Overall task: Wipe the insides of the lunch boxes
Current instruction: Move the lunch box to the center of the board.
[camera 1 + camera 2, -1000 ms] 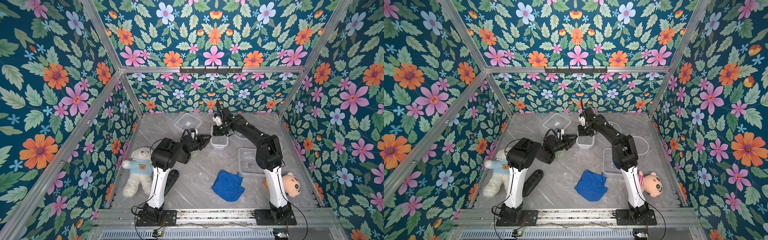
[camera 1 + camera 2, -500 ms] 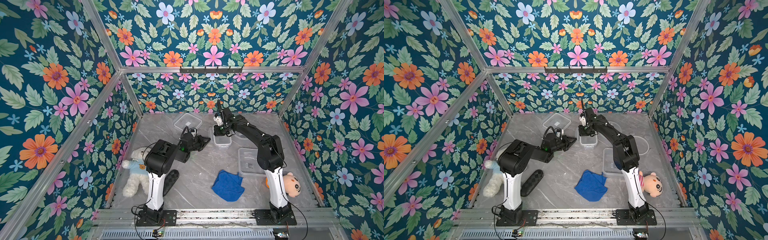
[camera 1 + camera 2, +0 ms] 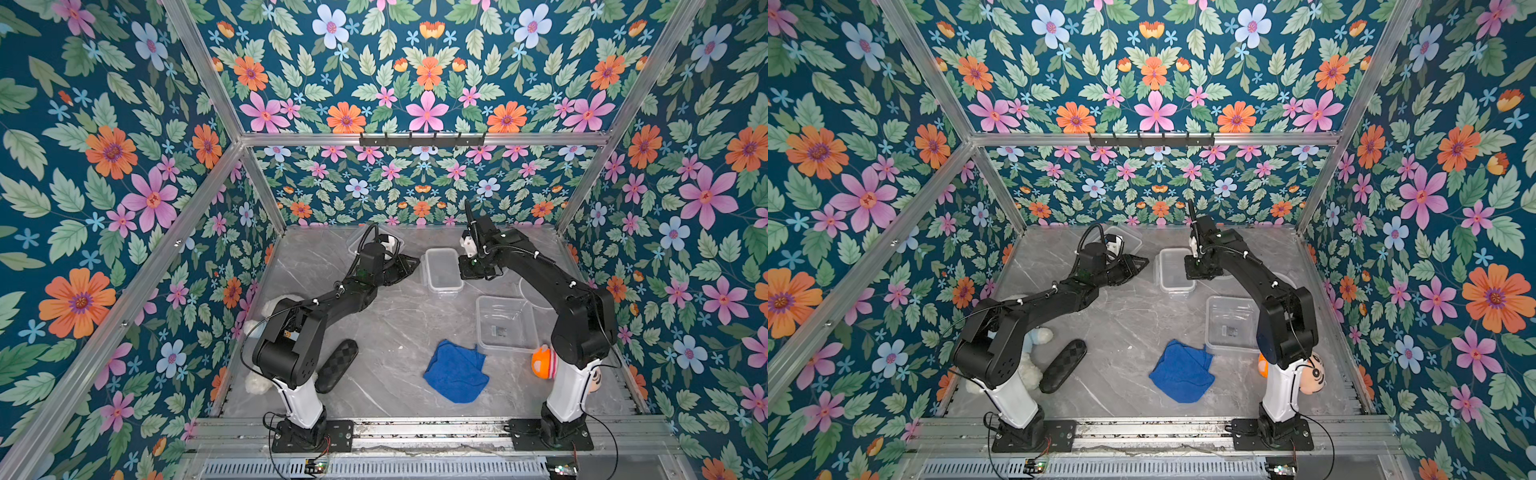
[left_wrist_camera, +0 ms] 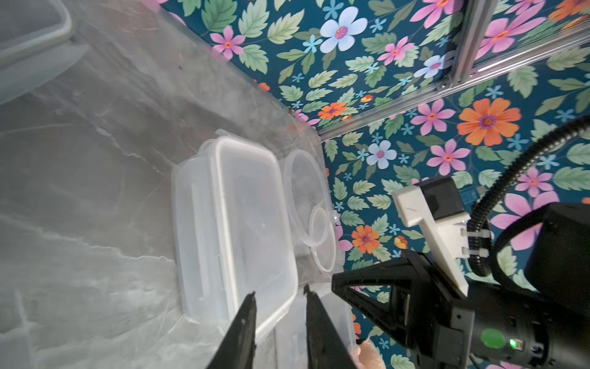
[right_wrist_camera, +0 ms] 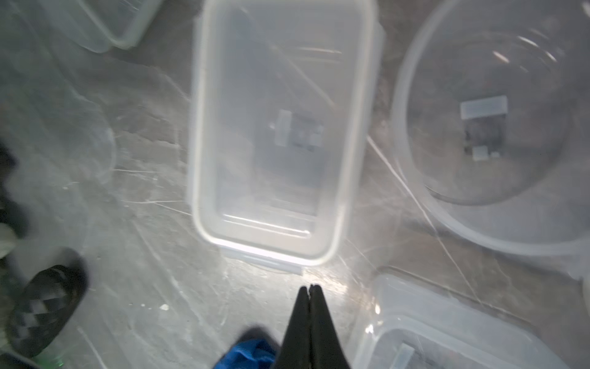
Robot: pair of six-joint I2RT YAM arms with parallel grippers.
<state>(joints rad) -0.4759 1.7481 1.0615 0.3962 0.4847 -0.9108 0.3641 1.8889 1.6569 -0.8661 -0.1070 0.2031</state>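
Entry: lunch boxes, both arms out over the marble table (image 3: 374,332).

Left gripper (image 4: 279,289): my fingers (image 4: 245,329) stood apart with a clear gap and nothing between them. In both top views it sat just beside the left long side of the rectangular lunch box (image 3: 444,270); I could not tell whether it touched.

Right gripper (image 5: 309,287): my fingers (image 5: 300,326) were pressed together, tips meeting, gripping nothing. In a top view it hung just beside the right side of the same box (image 3: 1173,270), so the box lay between my two grippers, toward the back middle of the table.

Round lunch box (image 5: 447,80): upright beside the rectangular one (image 5: 281,80), a strip of table between them. Labels showed through both bases.

Large square lunch box (image 3: 505,324): nearer the front, close to my right arm, lid off.

Blue cloth (image 3: 455,372): crumpled on the table just beside the square box's front-left corner, well apart from both grippers.
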